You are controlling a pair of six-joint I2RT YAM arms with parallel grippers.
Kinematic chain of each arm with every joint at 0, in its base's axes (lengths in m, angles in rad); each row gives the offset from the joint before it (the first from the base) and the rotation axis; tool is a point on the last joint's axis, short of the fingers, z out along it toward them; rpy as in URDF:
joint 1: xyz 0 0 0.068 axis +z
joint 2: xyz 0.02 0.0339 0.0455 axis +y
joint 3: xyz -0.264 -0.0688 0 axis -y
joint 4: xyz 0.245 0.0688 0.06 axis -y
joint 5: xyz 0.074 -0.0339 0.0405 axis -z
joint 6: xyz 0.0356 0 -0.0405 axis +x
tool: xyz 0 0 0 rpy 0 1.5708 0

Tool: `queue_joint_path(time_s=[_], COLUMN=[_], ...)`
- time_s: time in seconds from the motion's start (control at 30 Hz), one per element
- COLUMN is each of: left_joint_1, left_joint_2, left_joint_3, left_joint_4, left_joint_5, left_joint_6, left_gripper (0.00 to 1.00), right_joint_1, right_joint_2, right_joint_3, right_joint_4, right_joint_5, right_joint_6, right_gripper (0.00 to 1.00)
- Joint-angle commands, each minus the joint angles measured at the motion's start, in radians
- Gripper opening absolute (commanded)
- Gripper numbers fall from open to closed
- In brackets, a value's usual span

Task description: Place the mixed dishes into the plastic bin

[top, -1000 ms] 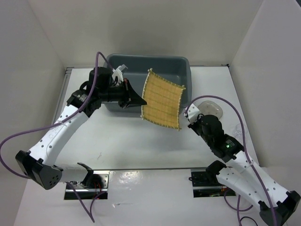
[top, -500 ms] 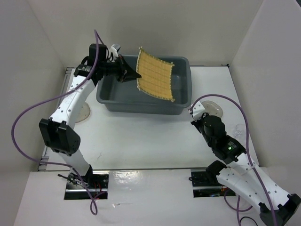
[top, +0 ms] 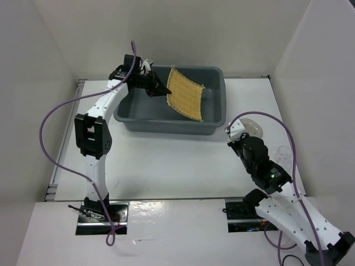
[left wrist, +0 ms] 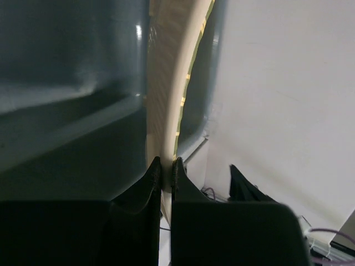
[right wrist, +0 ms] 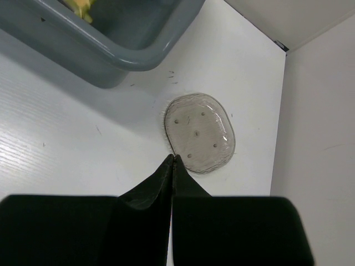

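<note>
White tabletop [top: 166, 160] lies beneath me. My left gripper [top: 162, 88] pinches the woven mat [top: 186, 100] by its edge, holding it tilted over the plastic bin [top: 166, 124]. My right gripper [right wrist: 173, 159], closed and empty, hovers just beside the clear plate [right wrist: 199, 133].

The top view looks steeply down on the whole plastic bin [top: 166, 125] from high on its near side. The left wrist view sits above the bin, facing across it and past its rim. The right wrist view looks down just off the bin's near-right corner, which the top view shares.
</note>
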Motion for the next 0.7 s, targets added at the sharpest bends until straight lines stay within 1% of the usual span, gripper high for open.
queue_joint_path(time_s=[0.0,0.13,0.23,0.47,0.57,0.63,0.67], left_joint_1=[0.000,-0.009,-0.009,-0.009,-0.019,-0.019,-0.019], left_joint_2=[0.053,0.160,0.209,0.271,0.271,0.282,0.292], left_joint_3=[0.094,0.151,0.183,0.183,0.154,0.154,0.154], left_joint_4=[0.047,0.036,0.025,0.004,-0.005,-0.050,-0.089], left_joint_5=[0.052,0.030,0.018,-0.002,-0.043,-0.062,-0.075], left_joint_6=[0.032,0.050,0.050,0.060,0.060,0.060,0.072], left_gripper=[0.04,0.04,0.04,0.03,0.03,0.07,0.14], right_joint_1=[-0.007,-0.007,-0.007,-0.027,-0.036,-0.036,-0.036], right_joint_2=[-0.020,-0.020,-0.020,-0.020,-0.020,-0.020,-0.020], right_joint_3=[-0.005,-0.014,-0.014,-0.014,-0.014,-0.014,-0.014], right_joint_4=[0.062,0.062,0.062,0.062,0.062,0.062,0.062], right_joint_5=[0.016,0.016,0.016,0.016,0.016,0.016,0.016], right_joint_6=[0.013,0.013,0.004,0.003,0.003,0.003,0.003], right_gripper=[0.00,0.00,0.00,0.00,0.00,0.00,0.00])
